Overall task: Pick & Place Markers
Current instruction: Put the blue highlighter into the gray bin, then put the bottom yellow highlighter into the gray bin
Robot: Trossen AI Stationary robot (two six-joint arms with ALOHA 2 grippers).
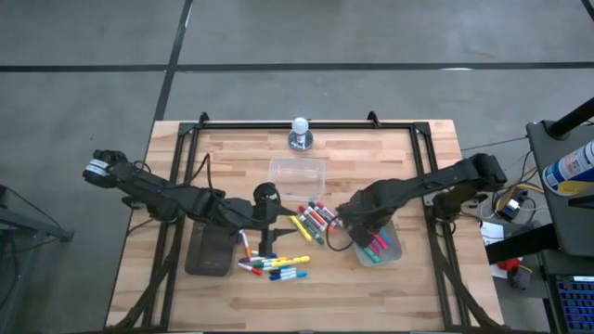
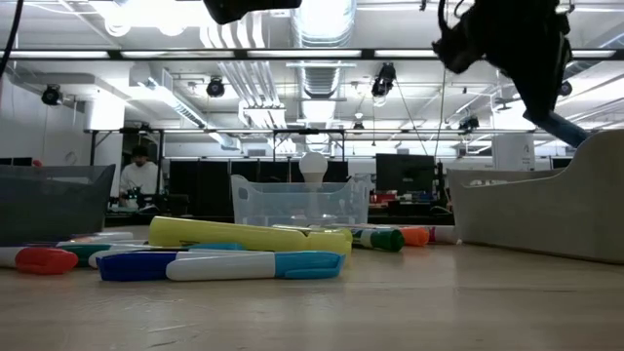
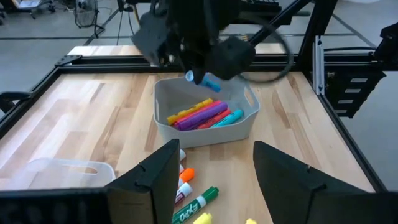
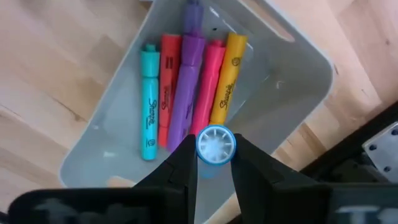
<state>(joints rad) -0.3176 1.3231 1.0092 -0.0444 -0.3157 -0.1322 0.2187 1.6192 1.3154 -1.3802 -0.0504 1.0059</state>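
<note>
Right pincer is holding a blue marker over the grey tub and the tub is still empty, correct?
Not quite. The right pincer does grip a blue marker above the grey tub, but the tub is not empty: the right wrist view shows five markers already lying in it, teal, red, purple, pink and orange.

"Sharpie" reads along the teal marker (image 4: 149,112) and the orange marker (image 4: 229,65) — nothing else legible.
</note>
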